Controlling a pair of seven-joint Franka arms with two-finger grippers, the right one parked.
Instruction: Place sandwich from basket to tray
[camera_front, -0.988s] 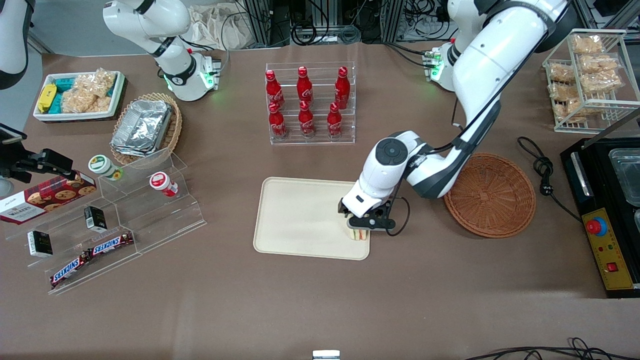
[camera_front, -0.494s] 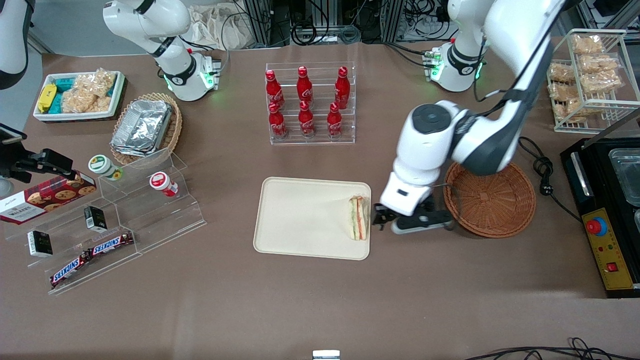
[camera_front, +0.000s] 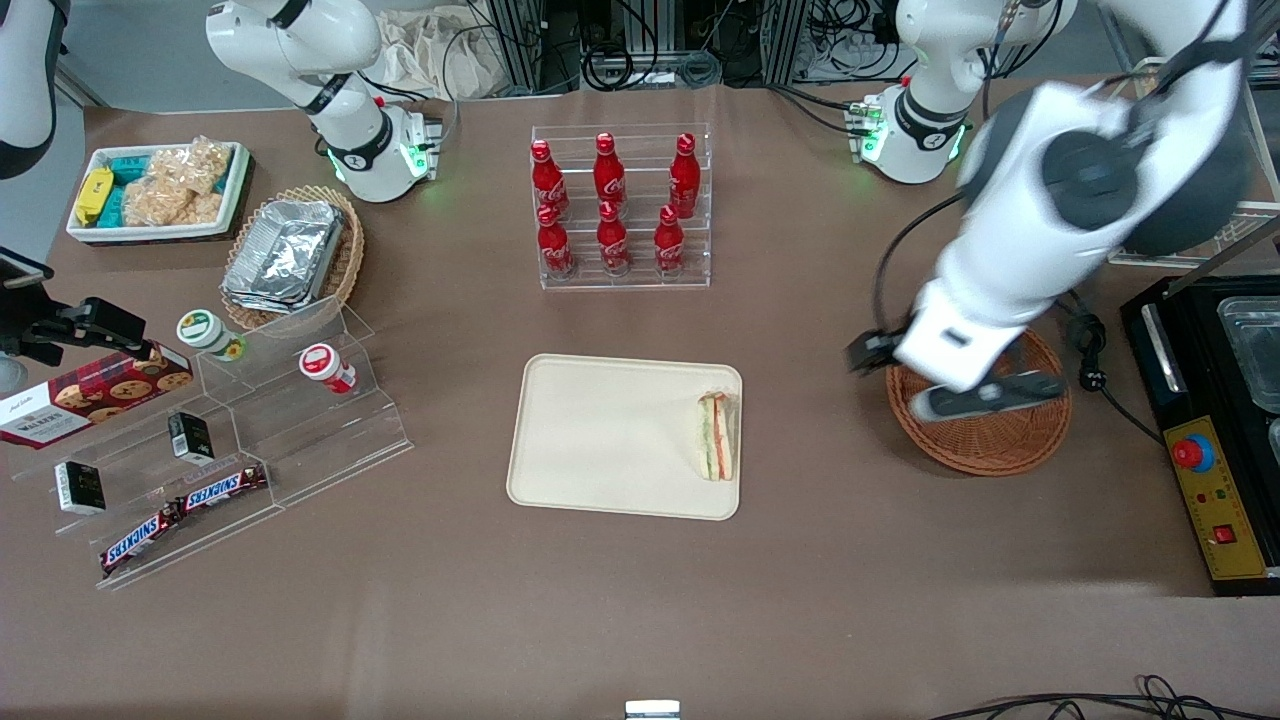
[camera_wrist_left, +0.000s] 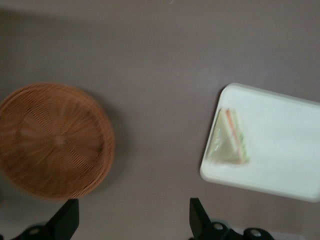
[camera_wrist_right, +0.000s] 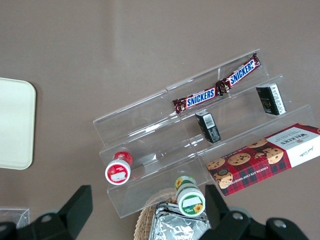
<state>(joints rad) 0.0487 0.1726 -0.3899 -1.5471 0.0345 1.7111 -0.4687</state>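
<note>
The sandwich (camera_front: 716, 435) (camera_wrist_left: 230, 137), a pale wedge with orange and green layers, lies on the cream tray (camera_front: 600, 430) (camera_wrist_left: 285, 145), close to the rim that faces the working arm's end. The reddish-brown wicker basket (camera_front: 960, 455) (camera_wrist_left: 55, 140) sits beside the tray with nothing in it. My gripper (camera_front: 975, 400) (camera_wrist_left: 131, 225) hangs high above the basket's edge nearest the tray. It is open, its fingers are wide apart, and only bare table shows between them.
A clear rack of red cola bottles (camera_front: 620, 205) stands farther from the front camera than the tray. A wire rack of bagged snacks (camera_front: 1180, 150), a black machine (camera_front: 1210, 400) and its cable (camera_front: 1085, 340) are at the working arm's end. An acrylic snack stand (camera_front: 230, 430) is toward the parked arm's end.
My gripper let go of the sandwich at the tray's edge, rose and swung away over the table to above the basket. The sandwich stays on the tray.
</note>
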